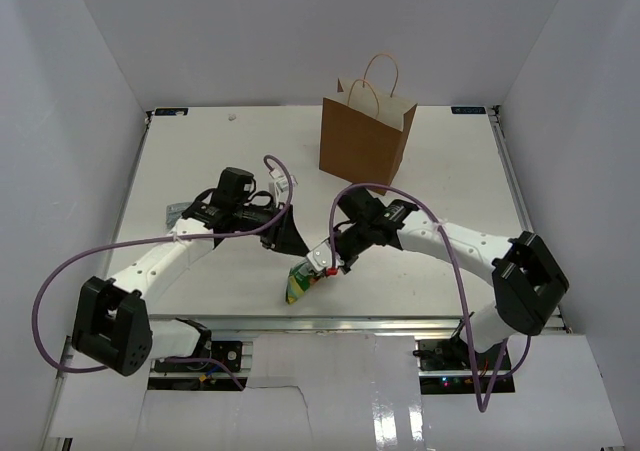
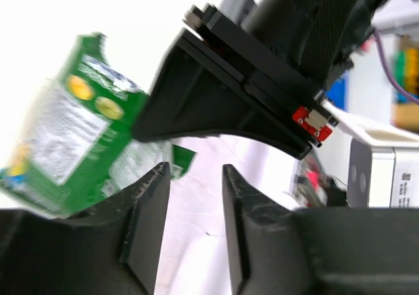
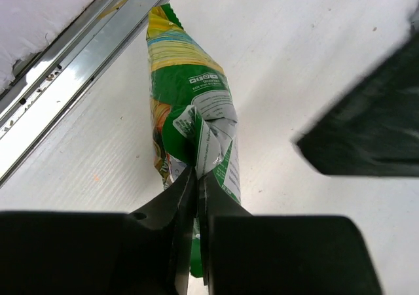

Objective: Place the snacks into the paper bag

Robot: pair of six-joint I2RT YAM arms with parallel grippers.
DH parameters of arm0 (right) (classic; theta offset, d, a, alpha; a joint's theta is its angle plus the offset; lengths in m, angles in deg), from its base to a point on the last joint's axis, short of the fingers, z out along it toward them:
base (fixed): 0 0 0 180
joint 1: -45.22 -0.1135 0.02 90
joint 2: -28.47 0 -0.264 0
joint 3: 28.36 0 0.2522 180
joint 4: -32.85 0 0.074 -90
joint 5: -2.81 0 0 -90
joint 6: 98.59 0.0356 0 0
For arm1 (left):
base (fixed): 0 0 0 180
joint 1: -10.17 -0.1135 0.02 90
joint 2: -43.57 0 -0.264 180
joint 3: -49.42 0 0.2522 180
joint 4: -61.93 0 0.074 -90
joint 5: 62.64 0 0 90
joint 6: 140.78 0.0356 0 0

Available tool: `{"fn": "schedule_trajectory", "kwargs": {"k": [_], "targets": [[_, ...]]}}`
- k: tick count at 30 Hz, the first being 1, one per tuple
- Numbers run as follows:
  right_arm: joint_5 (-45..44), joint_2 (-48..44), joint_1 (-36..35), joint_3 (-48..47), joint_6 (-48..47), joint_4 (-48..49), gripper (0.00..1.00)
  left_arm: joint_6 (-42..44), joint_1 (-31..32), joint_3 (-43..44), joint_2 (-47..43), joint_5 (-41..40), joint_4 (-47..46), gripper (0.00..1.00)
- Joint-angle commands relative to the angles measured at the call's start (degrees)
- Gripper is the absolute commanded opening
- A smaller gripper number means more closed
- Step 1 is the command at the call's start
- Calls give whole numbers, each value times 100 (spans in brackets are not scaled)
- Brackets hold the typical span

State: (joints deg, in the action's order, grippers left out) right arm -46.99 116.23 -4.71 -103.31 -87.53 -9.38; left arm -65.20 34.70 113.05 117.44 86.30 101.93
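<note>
Since the right pincer [image 1: 323, 261] grips the green packet [image 1: 298, 286] by one end, well short of the paper bag [image 1: 362, 146], lift it above the bag's mouth before releasing

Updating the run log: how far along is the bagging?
Done: cannot tell, the inside of the paper bag is hidden. In hand: right pincer shut on a green packet, well short of the bag. To do: carry it over and drop it in; left pincer is empty.
</note>
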Motion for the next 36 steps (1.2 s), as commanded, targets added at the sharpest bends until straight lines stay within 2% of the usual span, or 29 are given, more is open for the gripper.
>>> {"fn": "schedule_trajectory", "kwargs": {"k": [1, 7, 9, 12, 16, 18, 20, 23, 26, 29, 36], "targets": [[198, -592, 62, -139, 255, 87, 8, 158, -141, 654, -679, -899, 188, 51], [585, -1322, 536, -376, 1133, 341, 8, -105, -335, 1139, -1383, -3228, 373, 78], [742, -1613, 835, -542, 1781, 587, 8, -201, -344, 1148, -1673, -3912, 373, 83], [927, -1859, 1345, -945, 2539, 1193, 8, -263, -344, 973, -1998, -4433, 373, 87], [788, -1869, 1968, -1586, 4380, 2466, 8, -421, -344, 683, -2227, -4715, 382, 88], [480, -1755, 2355, -1904, 4999, 3424, 8, -553, -344, 560, -2262, -4812, 382, 88], [174, -1326, 2819, -2501, 5966, 4222, 8, -641, -344, 516, -2236, -4944, 399, 88], [-379, -912, 3286, -3336, 7071, 4700, 8, -703, -344, 498, -2236, -5094, 408, 88], [-645, -314, 3542, -4021, 7680, 4824, 8, -738, -344, 436, -2280, -5164, 408, 88], [-628, 143, 3631, -4269, 8111, 4868, 8, -791, -344, 331, -2359, -5234, 443, 88], [-689, 478, 3719, -3928, 8350, 4939, 8, -870, -353, 120, -2535, -5375, 531, 89]]}}
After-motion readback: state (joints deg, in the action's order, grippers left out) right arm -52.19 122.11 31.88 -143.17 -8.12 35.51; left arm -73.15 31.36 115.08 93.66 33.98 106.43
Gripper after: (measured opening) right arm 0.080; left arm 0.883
